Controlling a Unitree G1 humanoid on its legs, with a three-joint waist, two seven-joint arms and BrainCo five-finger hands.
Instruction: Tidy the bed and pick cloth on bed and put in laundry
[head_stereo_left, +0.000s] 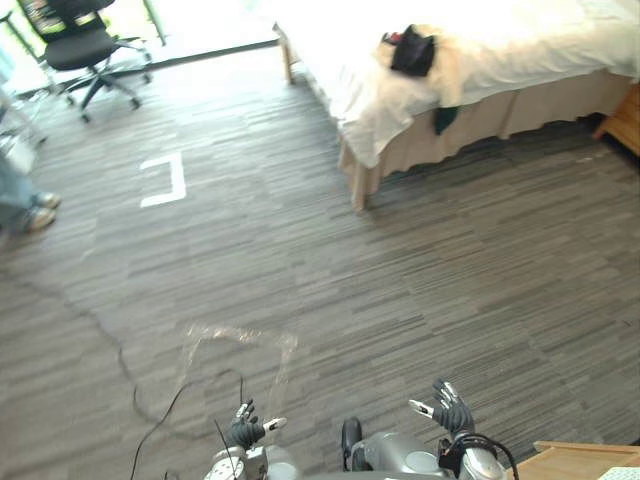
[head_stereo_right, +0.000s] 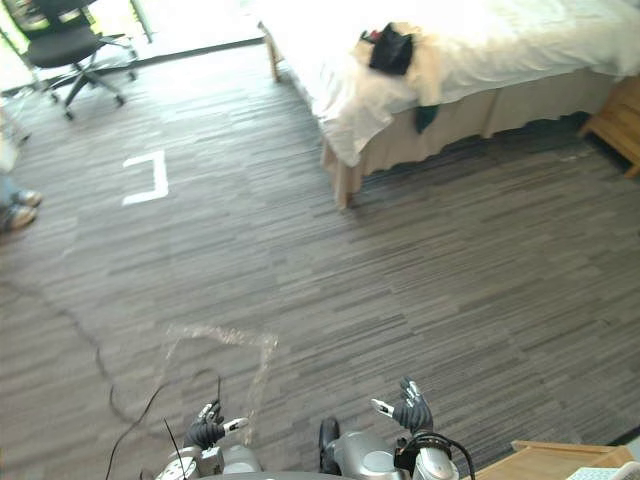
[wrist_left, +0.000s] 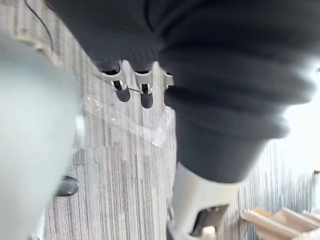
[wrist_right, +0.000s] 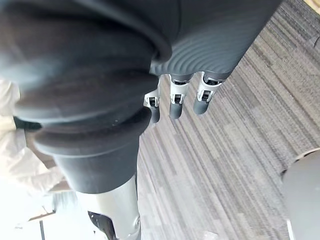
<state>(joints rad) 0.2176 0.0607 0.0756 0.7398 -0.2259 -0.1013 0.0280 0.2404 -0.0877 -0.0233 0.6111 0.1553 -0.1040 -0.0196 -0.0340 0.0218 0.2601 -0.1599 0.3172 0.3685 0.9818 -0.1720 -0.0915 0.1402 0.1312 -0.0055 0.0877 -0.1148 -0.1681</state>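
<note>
**Friend:** What is the biggest thing you see?

**Me:** The grey stripy carpet floor (head_stereo_left: 300, 250). It goes all the way from me to the far wall.

**Friend:** And next?

**Me:** The bed (head_stereo_left: 530, 40), far away on the right. It has a white sheet that hangs down at the near corner.

**Friend:** Where are the clothes?

**Me:** On the bed, close to its near edge. A black cloth (head_stereo_left: 413, 52) sits on top of a cream cloth (head_stereo_left: 458, 72). A dark green cloth (head_stereo_left: 444, 119) hangs down over the side, just under them.

**Friend:** What else?

**Me:** A black office chair (head_stereo_left: 80, 45) is far away on the left. A white tape mark (head_stereo_left: 166, 182) is on the floor between the chair and me. Some clear tape (head_stereo_left: 240, 335) is stuck down closer to me. A person's shoe (head_stereo_left: 40, 215) is at the left side.

**Friend:** And your hands?

**Me:** My left hand (head_stereo_left: 245, 430) and my right hand (head_stereo_left: 450, 410) are low and near, well apart from the bed. My left fingers (wrist_left: 145, 92) and right fingers (wrist_right: 174, 102) are loose and a little spread, over the floor.
</note>
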